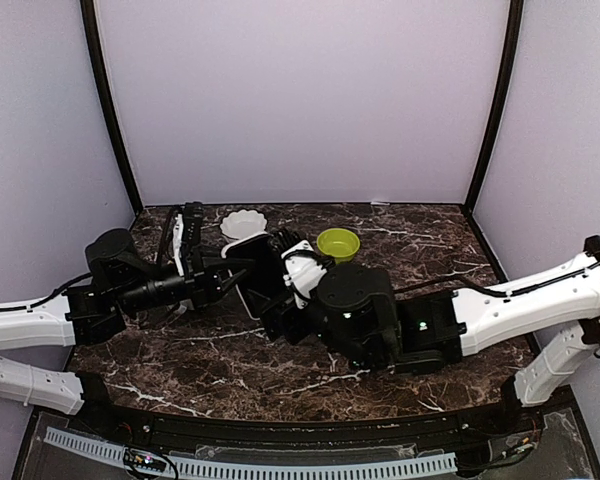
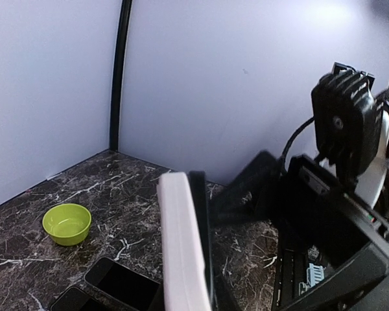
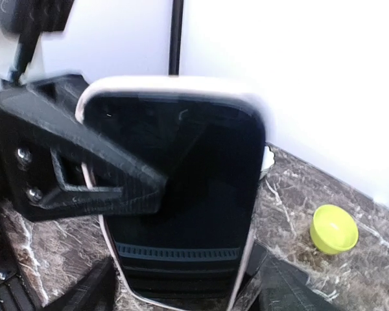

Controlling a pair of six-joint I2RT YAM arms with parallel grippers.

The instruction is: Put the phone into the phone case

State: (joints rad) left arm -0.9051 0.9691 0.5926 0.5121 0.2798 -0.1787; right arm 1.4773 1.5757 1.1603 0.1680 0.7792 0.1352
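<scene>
The phone (image 3: 207,194) stands upright in the air above the middle of the table (image 1: 180,350), its dark screen facing the right wrist camera. It sits within the white phone case (image 3: 175,84) — we see the case's rim curve round both top corners and run down the long sides. From the left wrist view the pair shows edge-on, white back and black front flat together with their tops level. We cannot tell whether the phone is pressed fully home.

Only the left arm has hold of it. The left gripper (image 1: 228,275) comes in from the side and is clamped nearly closed on the slab, front to back; one of its black fingers lies across the screen about halfway up. The right gripper (image 3: 181,285) is open near the lower end, its two fingers set wide apart and clear of the case's long edges.

Beyond the phone, toward the back of the table, we find a green bowl (image 1: 338,243). A white scalloped dish (image 1: 244,223) sits just to the left of it, the two near each other but apart. Under the raised phone, in the left wrist view, two dark glossy slabs (image 2: 123,282) lie flat on the marble — what they are we cannot make out.
</scene>
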